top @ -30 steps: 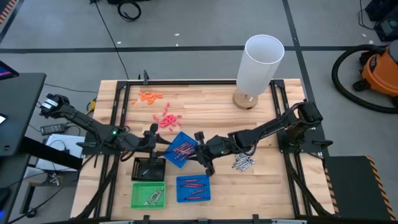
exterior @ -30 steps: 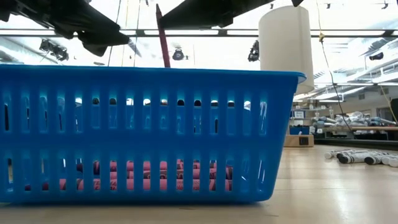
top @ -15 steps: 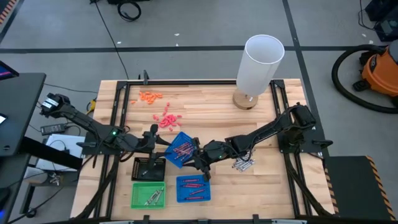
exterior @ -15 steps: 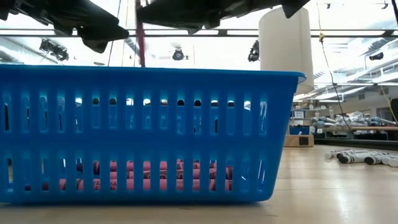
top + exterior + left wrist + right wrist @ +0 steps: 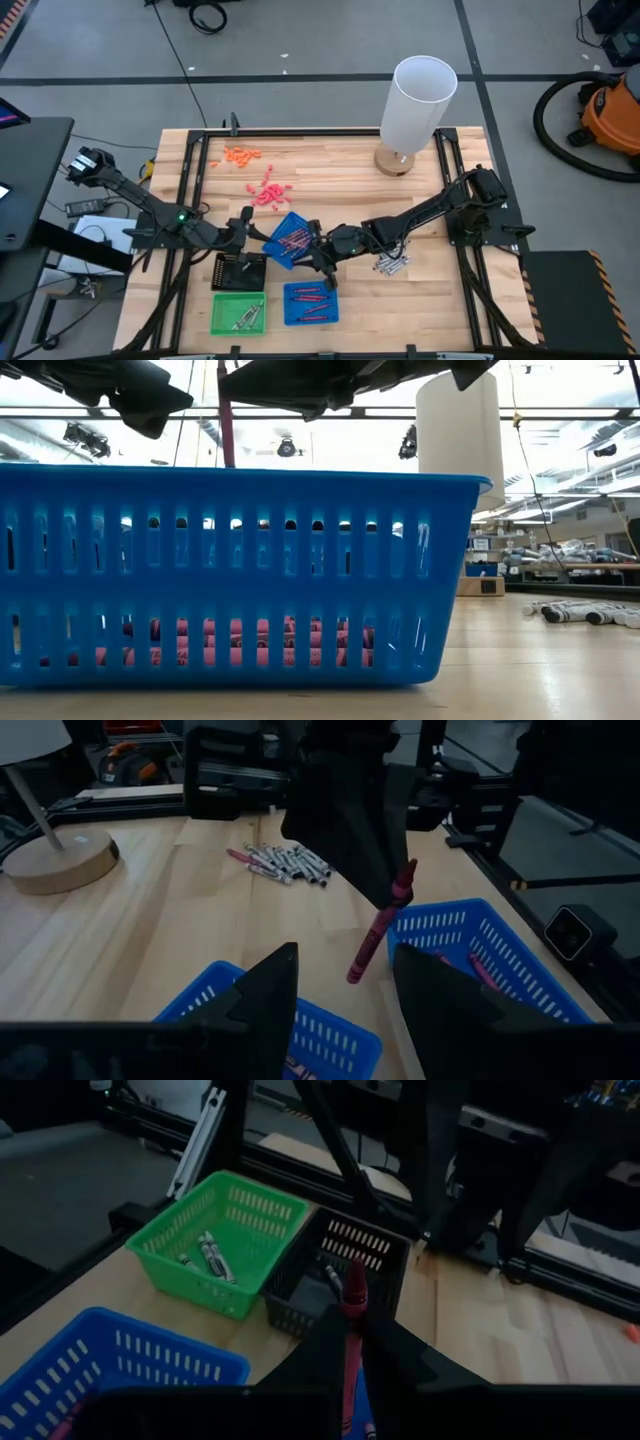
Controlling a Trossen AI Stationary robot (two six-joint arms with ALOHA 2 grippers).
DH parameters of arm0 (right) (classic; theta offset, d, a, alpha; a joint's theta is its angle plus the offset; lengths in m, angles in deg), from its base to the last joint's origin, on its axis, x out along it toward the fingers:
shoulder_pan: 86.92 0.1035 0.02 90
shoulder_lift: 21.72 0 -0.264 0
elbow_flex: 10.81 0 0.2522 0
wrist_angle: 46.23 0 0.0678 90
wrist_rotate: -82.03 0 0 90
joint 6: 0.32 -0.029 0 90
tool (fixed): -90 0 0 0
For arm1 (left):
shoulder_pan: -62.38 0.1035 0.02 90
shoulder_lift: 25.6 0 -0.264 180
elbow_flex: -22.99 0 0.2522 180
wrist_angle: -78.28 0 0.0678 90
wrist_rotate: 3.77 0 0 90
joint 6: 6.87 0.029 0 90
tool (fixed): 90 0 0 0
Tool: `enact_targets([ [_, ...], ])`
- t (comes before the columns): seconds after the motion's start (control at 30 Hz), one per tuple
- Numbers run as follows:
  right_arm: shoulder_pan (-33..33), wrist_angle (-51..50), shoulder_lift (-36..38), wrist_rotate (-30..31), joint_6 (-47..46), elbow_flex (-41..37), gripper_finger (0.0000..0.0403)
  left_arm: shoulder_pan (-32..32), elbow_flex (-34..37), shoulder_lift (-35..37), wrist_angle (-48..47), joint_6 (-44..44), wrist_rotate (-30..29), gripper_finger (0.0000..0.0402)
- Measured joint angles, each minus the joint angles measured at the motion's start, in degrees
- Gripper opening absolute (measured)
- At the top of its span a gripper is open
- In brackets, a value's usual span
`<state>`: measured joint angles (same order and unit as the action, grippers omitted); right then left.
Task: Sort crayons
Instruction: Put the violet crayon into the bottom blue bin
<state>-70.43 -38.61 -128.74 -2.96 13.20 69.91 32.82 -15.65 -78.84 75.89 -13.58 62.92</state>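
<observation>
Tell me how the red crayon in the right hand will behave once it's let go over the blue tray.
Probably stiff: the red crayon hangs straight from the shut right hand, pinched only at its top end. Being a thin round stick, it will likely topple flat and may roll; the blue tray walls should stop it. It looks light, so it could bounce a little.

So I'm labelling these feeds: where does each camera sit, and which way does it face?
High: overhead, looking straight down on both arms and the blue basket.
Low: at tabletop height, behind that basket's wall; arms overhead.
Left wrist: past the open left gripper toward the right gripper holding a maroon crayon.
Right wrist: past the shut right gripper to the green basket.
Both wrist views share the crayon.
</observation>
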Motion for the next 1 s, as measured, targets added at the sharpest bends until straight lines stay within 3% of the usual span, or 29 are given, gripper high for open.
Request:
enact_targets([
  [0.27, 0.02, -0.67, 0.0, -1.55, -2.24, 0.0, 0.003, 0.0, 0.0, 0.01, 0.86, -0.23, 0.0, 0.0176],
  [0.47, -1.82, -1.46, 0.0, -19.75, -14.9, 0.0, 0.003, 0.0, 0.0, 0.01, 0.9, -0.23, 0.0, 0.0176],
  [0.53, -2.92, -1.4, 0.02, -22.79, -20.04, 0.0, 0.003, 0.0, 0.0, 0.01, 0.86, -0.23, 0.0, 0.0176],
  [0.73, -3.89, -2.03, 0.02, -22.69, -28.42, 0.0, 0.003, 0.0, 0.0, 0.01, 0.85, -0.75, 0.0, 0.0176],
  [1.0, -3.6, -5.51, 0.07, -24.09, -28.77, 0.02, 0.003, 0.0, 0.0, 0.01, 0.83, -0.73, 0.0, 0.0176],
])
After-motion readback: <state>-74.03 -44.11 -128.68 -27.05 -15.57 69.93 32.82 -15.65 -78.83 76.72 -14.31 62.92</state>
